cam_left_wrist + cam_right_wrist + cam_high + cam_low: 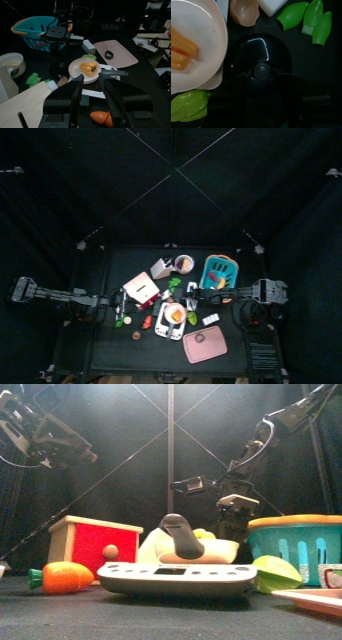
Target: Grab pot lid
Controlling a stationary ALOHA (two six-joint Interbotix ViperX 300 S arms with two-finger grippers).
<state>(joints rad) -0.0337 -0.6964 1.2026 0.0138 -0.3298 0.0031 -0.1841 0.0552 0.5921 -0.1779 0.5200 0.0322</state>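
Small black table (pixel 100 356), crowded with toy kitchenware, penned in at the back and sides by black curtains (pixel 67 188).

Near the table's middle, a white plastic kitchen scale (pixel 174 574), low and wide in the front view, with a dark-handled cream frying pan behind it. Left of these, a red box with a pale wooden top (pixel 91 544) and an orange toy carrot (pixel 64 576) lying in front of it. On the right, a teal slotted plastic basket (pixel 297 542). Closer to the front edge, seen from above, a flat pink tray (pixel 205 343).

Glossy black round pot lid (pixel 261 52) lying flat on the table, knob up, directly under the right wrist camera. Pressed against one side of it, the cream frying pan carrying orange food pieces; which rim lies over the other, unclear. Just beside the lid, a green toy leaf (pixel 188 107). Near its far edge, a tan scoop-shaped piece (pixel 243 11) and a few green pea pods (pixel 308 17), all clear of the knob.

Right gripper (pixel 238 506) hanging down beside the basket, right over the lid. Released or clenched: cannot tell, dark metal against the dark lid.

Left gripper (pixel 93 82) held high at the table's left side, released, jaws spread and empty, facing across the carrot and the pan toward the right arm.
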